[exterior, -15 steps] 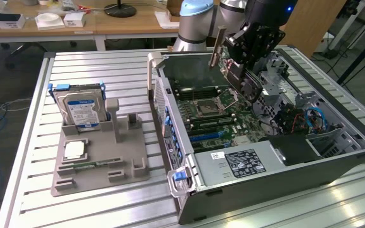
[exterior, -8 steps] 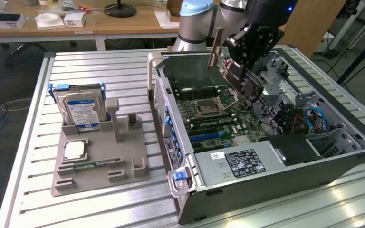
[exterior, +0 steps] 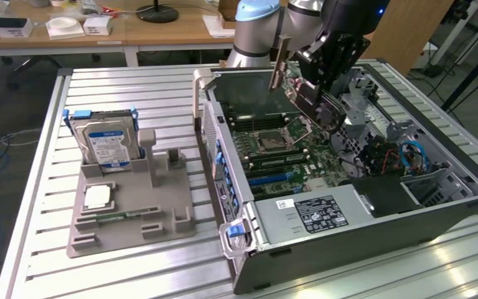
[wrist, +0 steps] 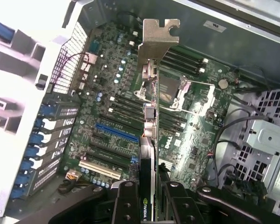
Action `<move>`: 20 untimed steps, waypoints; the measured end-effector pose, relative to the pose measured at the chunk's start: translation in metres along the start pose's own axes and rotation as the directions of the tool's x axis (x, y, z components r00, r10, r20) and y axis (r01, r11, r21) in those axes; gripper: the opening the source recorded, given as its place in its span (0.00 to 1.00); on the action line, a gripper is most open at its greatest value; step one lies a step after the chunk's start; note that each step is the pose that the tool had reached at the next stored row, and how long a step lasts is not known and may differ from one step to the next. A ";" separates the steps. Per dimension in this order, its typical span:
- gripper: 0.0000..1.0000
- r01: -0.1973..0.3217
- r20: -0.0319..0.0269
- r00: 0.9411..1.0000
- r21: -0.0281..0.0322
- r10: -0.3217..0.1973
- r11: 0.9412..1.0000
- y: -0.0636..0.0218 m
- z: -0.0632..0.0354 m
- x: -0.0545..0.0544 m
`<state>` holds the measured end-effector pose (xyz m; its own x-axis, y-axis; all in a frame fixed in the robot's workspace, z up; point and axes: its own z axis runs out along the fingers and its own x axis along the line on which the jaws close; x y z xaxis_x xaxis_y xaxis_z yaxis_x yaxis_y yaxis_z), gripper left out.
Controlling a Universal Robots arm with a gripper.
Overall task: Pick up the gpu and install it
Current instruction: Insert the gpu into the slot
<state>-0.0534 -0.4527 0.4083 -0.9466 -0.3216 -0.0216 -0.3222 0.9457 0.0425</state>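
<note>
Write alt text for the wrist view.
The claw grips the gpu edge-on, with its metal bracket at the far end. The card is held above the motherboard inside an open computer case. A blue slot shows on the board.

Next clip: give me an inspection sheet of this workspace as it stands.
Surface: slatted metal table, carrying an open computer case and a grey parts holder.
Job's things: gpu held over the motherboard, not seated.
Clutter: hard drive, CPU and memory stick in the holder.
Grippers: hand shut on the gpu.
Cables: blue and red cables inside the case.
Surroundings: wooden desks behind, lamp base.
</note>
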 end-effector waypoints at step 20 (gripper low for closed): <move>0.26 0.193 -0.008 0.981 -0.005 -0.193 0.981 0.0000 0.0000 0.000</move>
<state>-0.0534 -0.4527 0.4082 -0.8668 -0.4981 -0.0217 -0.4986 0.8658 0.0426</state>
